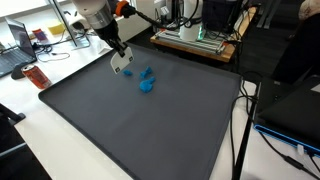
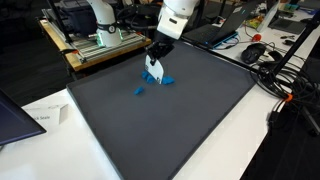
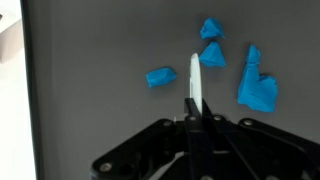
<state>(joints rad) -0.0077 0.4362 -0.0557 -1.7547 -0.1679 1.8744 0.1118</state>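
Note:
My gripper (image 3: pixel 190 108) is shut on a thin white flat piece (image 3: pixel 195 75), seen edge-on and sticking out past the fingertips. It hangs just above a dark grey mat (image 3: pixel 90 110). Several blue scraps lie on the mat below: one to the left (image 3: pixel 160 76), two ahead (image 3: pixel 211 55) and a larger one to the right (image 3: pixel 257 90). In both exterior views the gripper (image 1: pixel 119 58) (image 2: pixel 157 52) holds the white piece (image 1: pixel 122 69) (image 2: pixel 152 70) beside the blue scraps (image 1: pixel 147 85) (image 2: pixel 166 79), near the mat's far part.
The mat (image 1: pixel 150 130) (image 2: pixel 170 130) covers a white table. An orange drink can (image 1: pixel 37 75) and a laptop (image 1: pixel 18 50) stand off the mat's edge. A metal frame with equipment (image 1: pixel 195 35) (image 2: pixel 95 40) stands behind. Cables (image 2: pixel 285 85) and paper (image 2: pixel 40 118) lie beside the mat.

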